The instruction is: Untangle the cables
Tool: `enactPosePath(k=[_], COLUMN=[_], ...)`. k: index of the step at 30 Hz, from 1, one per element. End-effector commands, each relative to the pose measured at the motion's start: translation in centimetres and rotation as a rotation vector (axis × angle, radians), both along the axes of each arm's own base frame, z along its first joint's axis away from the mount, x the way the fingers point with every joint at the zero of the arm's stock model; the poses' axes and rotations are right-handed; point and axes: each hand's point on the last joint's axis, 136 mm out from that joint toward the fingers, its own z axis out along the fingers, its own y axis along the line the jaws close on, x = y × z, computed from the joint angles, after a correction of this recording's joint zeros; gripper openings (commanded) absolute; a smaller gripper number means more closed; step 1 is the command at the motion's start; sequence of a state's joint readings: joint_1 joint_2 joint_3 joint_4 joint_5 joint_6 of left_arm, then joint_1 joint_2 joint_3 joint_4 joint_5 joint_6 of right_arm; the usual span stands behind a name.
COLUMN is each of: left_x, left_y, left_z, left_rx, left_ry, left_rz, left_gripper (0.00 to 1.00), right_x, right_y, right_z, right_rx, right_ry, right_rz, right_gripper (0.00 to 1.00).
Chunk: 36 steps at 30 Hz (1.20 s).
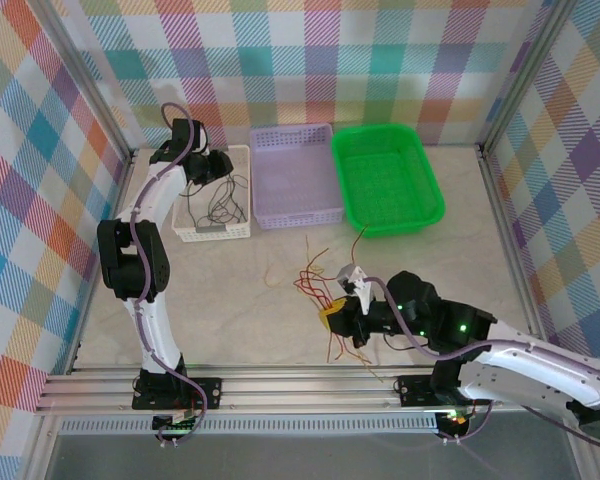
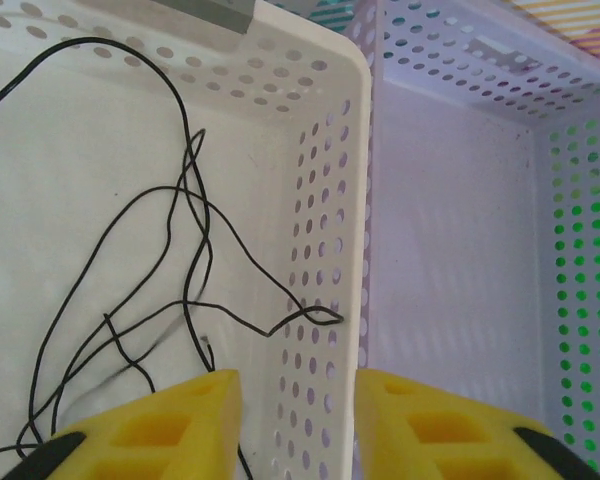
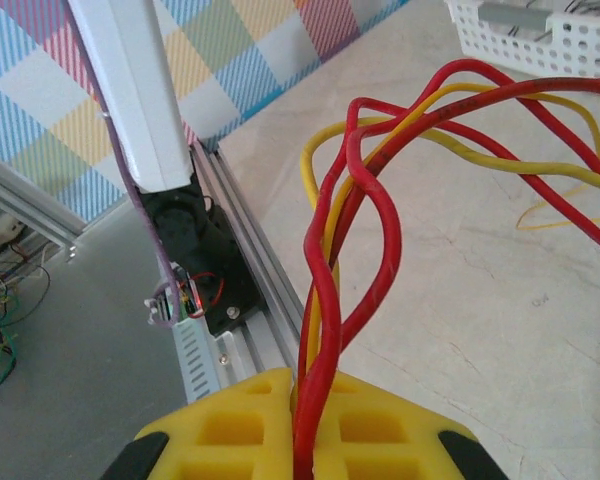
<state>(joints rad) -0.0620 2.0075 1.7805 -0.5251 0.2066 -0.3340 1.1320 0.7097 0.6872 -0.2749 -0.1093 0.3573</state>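
The right claw (image 3: 315,400) pinches the red and yellow cables (image 3: 388,245) tight and should lift slowly so loops slide free, while the left claw (image 2: 295,415) hangs apart over the white basket (image 2: 332,110).

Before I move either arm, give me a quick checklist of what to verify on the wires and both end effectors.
1. Right end effector grip: ok, shut on the thin red wires and thin yellow wires.
2. Red and yellow separated: not ok, they cross in loops just beyond the grip.
3. Left end effector free: ok, open and holding nothing.
4. Left end effector placement: ok, it hangs above the inside of the white perforated plastic basket.
5. Thin black wires free of the basket's side wall: cannot tell, one bend reaches the holes.
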Motion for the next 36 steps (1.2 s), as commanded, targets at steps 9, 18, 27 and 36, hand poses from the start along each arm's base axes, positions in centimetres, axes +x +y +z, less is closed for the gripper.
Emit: enactPosePath(k=[9, 18, 27, 36], left_x=[-1.2, -6.3, -16.4, -25.4], left_y=[0.3, -4.4, -9.8, -15.1], left_z=[3.8, 11.2, 11.0, 9.5], left_rx=[-0.077, -0.376, -0.454, -0.538], left_ry=[-0.033, -0.118, -0.08, -0.046], left_rz=[0.043, -0.025, -0.145, -0.285], left_gripper=[0.6, 0.67, 0.68, 0.67], right_x=[-0.1, 3.5, 6.0, 6.9], right_y=[-0.4, -0.2, 0.8, 1.7], right_z=[2.6, 5.3, 6.7, 6.4], right_rx=[0.055, 0.218, 0.308, 0.32], right_ry=[-0.036, 0.143, 0.235, 0.285], right_rz=[0.016, 0.041, 0.117, 0.152], right_gripper=[0.0, 0.0, 0.0, 0.0])
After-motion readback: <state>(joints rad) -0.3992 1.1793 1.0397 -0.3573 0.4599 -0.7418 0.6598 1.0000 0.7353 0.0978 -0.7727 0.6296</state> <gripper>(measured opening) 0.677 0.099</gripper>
